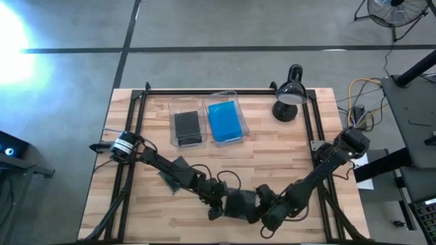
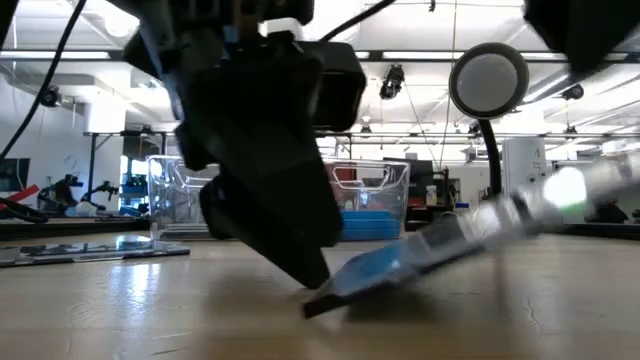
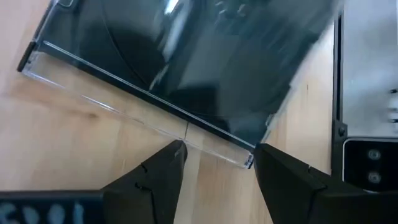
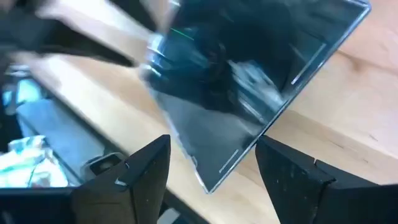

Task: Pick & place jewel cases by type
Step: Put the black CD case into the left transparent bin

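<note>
A dark smoky jewel case (image 1: 238, 203) stands tilted near the table's front edge. Its low edge (image 2: 318, 300) is on the wood, and its raised end points toward my right gripper. My left gripper (image 3: 217, 152) is open and slants down at that low edge. My right gripper (image 4: 211, 152) is open too, with the case's raised corner (image 4: 210, 183) between its fingers. Another dark case (image 1: 174, 173) lies flat under my left arm. At the back, one clear tray (image 1: 178, 109) holds dark cases and another clear tray (image 1: 240, 112) holds blue ones. My left gripper meets the tilted case at its clear hinge edge (image 3: 186, 135), close to one corner (image 3: 249, 160). The open fingertips (image 3: 177, 149) come slanting down from the table's left, and that edge stays on the wood. My right gripper's fingers (image 4: 264, 152) flank the raised corner; I cannot tell whether they touch it.
A black desk lamp (image 1: 289, 95) stands at the back right, beside the trays. A black frame rail (image 1: 225, 92) runs around the tabletop. Bare wood (image 1: 272, 153) lies between the trays and the two grippers.
</note>
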Available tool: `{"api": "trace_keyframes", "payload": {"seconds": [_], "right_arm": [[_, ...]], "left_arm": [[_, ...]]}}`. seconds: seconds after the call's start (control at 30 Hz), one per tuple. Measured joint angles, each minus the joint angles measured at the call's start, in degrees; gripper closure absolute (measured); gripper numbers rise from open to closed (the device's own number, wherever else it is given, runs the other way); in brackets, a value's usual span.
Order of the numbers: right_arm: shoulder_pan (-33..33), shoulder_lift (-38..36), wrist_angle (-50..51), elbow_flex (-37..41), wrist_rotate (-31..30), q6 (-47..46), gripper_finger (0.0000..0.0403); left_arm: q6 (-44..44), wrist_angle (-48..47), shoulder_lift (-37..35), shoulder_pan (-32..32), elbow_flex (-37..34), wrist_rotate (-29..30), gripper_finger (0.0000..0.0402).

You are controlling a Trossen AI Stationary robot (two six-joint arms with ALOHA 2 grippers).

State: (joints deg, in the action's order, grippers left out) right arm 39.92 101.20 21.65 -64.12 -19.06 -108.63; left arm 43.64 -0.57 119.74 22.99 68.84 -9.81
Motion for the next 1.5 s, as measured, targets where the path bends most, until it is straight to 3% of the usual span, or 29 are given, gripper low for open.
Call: {"api": "trace_keyframes", "payload": {"seconds": [0.3,0.57,0.73,1.03,1.2,1.33,1.5], "right_arm": [[-2.4,0.9,-5.1,-3.2,-10.4,7.1,0.0175],[-4.3,2.1,-5.4,-3.6,-5.3,6.8,0.0175],[-4.3,2.1,-6.4,-3.5,1.4,6.4,0.0185],[-4.4,2.1,-6.6,-3.6,1.5,7.0,0.0302],[-4.5,1.7,-6.0,-3.7,1.5,7.7,0.0369],[-4.7,-0.1,-4.8,-3.8,1.1,9.3,0.0391],[-6.5,-3.8,-5.2,-4.0,-4.1,13.1,0.0393]], "left_arm": [[1.7,4.0,0.0,0.5,-2.4,0.9,0.0223],[2.5,6.3,0.0,0.5,-2.4,1.6,0.0223],[1.8,6.4,0.0,0.6,-2.5,2.6,0.0223],[1.3,6.2,-0.4,0.7,-2.5,3.6,0.0223],[-0.3,2.8,-5.0,1.9,-2.4,4.8,0.0223],[-0.6,-10.1,-11.7,4.6,-2.9,9.9,0.0222],[5.5,-28.1,-23.3,9.7,-2.7,26.5,0.0222]]}}
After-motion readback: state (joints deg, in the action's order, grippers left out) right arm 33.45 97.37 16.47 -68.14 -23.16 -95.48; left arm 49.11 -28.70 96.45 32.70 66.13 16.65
